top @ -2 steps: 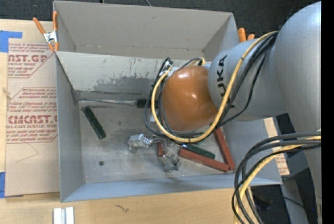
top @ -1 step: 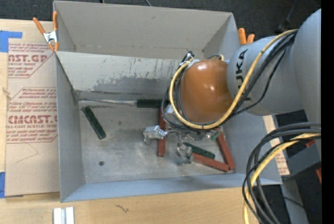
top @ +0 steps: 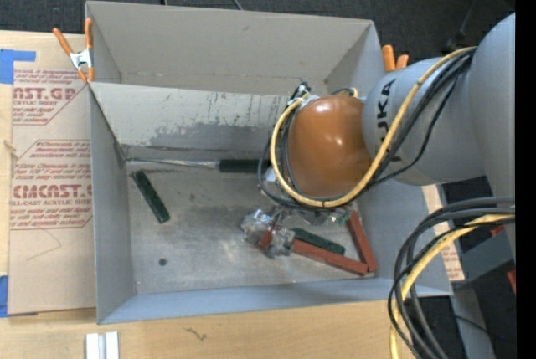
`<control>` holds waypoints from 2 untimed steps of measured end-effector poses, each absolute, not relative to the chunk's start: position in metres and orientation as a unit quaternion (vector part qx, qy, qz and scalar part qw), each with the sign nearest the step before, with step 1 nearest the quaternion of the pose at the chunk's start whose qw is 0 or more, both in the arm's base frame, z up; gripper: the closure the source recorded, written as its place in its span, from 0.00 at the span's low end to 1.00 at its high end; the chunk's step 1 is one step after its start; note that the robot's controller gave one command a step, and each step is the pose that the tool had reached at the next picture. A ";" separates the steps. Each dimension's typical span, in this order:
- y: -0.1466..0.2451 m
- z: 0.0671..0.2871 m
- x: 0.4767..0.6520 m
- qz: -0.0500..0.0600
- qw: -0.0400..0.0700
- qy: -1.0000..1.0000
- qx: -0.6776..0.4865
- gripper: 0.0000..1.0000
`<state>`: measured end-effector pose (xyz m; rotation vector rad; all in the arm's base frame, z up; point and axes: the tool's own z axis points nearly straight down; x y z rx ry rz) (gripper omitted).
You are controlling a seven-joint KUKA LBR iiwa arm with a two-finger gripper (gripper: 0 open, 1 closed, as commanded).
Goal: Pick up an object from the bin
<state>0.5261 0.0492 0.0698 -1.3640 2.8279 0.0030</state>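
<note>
My gripper [top: 265, 227] shows below the arm's orange cover, low over the bin floor right of the middle. It sits at the left end of a small heap of sticks. A red stick [top: 328, 258] runs from under it toward the right. A dark green stick [top: 319, 243] lies just above that red one. Another red stick [top: 362, 238] leans along the right wall. Something small and reddish-brown [top: 274, 243] lies right at the gripper's tip; whether it is gripped is hidden.
A dark green stick [top: 152, 196] lies alone on the left part of the floor. A long thin metal tool with a black handle [top: 194, 166] lies along the foot of the back wall. The arm covers the bin's right side.
</note>
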 end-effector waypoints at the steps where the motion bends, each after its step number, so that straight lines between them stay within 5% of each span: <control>1: 0.109 0.070 0.551 0.002 0.003 0.910 -0.414 1.00; 2: 0.191 0.186 0.500 0.002 0.005 0.907 -0.421 1.00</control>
